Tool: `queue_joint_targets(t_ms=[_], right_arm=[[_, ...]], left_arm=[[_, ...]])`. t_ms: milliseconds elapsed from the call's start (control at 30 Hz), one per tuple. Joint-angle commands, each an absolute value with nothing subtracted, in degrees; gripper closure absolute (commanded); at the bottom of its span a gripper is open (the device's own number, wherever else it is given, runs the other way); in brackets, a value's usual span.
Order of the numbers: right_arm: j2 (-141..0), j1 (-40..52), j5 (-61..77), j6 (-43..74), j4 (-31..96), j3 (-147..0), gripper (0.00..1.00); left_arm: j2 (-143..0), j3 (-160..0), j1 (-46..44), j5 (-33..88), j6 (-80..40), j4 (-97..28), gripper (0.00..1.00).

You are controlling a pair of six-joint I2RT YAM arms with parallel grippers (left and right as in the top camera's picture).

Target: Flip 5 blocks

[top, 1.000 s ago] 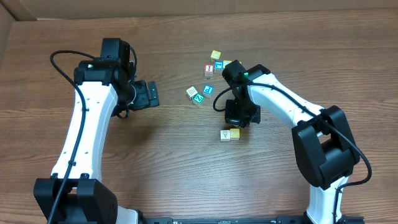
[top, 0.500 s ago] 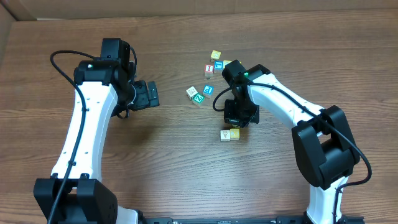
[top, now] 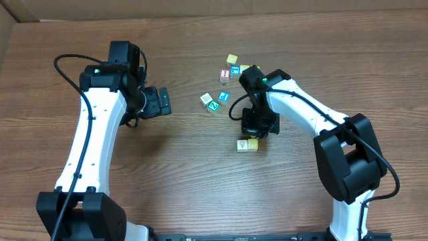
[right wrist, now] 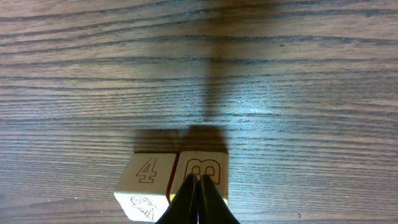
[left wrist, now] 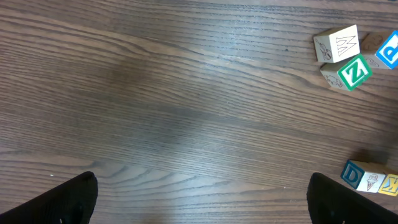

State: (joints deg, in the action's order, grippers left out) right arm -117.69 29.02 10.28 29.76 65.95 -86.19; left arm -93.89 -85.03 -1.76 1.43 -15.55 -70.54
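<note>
Holds right gripper (right wrist: 198,190) pinched shut, empty, tips directly over cream block (right wrist: 203,164), "4" block (right wrist: 146,175) touching alongside; left gripper (top: 162,102) splayed wide, well away.

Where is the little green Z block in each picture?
Overhead: the green Z block sits a bit above the middle of the picture, at the left end of the block cluster.
Left wrist: it is near the upper right corner.
Right wrist: it is not in this picture.
Shared landmark: the whitish block right beside it, up and to its left in both views.
</note>
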Motion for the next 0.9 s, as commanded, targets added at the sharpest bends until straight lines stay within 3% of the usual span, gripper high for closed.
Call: queue_joint_targets(t_ms=[0,867], right_arm=[[-115.4,29.3,10.7,29.5,65.2,-85.8,0.96],[-115.4,33.0,11.4,29.5,57.4,-86.0,0.96]], left_arm=[[-94.4,-86.3,-1.5,1.1,-16.3,-70.4,0.00],[-94.4,-86.3,-1.5,1.1,-16.3,-70.4,0.00]])
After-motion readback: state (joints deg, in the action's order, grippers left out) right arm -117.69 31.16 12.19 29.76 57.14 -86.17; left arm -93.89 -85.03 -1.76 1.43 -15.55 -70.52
